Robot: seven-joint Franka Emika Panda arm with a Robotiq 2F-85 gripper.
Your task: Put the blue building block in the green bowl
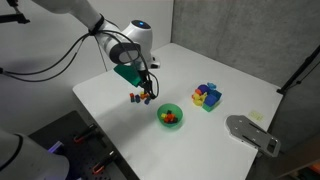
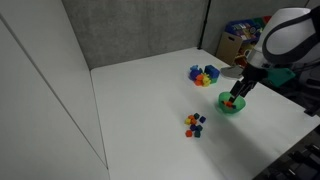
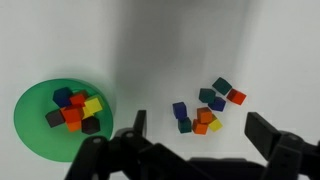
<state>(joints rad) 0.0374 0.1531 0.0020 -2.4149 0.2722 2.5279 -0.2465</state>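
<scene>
The green bowl (image 3: 30, 125) is at the left of the wrist view and holds several small blocks, one of them blue (image 3: 63, 96). A loose pile of small blocks lies on the white table to its right. A dark-blue block (image 3: 179, 109) sits at the pile's left edge and another (image 3: 217, 103) is near the top. My gripper (image 3: 200, 135) is open and empty, hovering above this pile with a finger on each side. Both exterior views show the bowl (image 1: 170, 116) (image 2: 232, 104), the pile (image 1: 140, 97) (image 2: 195, 123) and the gripper (image 1: 146, 84) (image 2: 238, 90).
A cluster of larger bright pieces, blue, yellow, red and purple (image 1: 207, 96) (image 2: 204, 74), stands beyond the bowl. A grey flat object (image 1: 250, 133) lies near the table's corner. Boxes (image 2: 240, 40) stand behind the table.
</scene>
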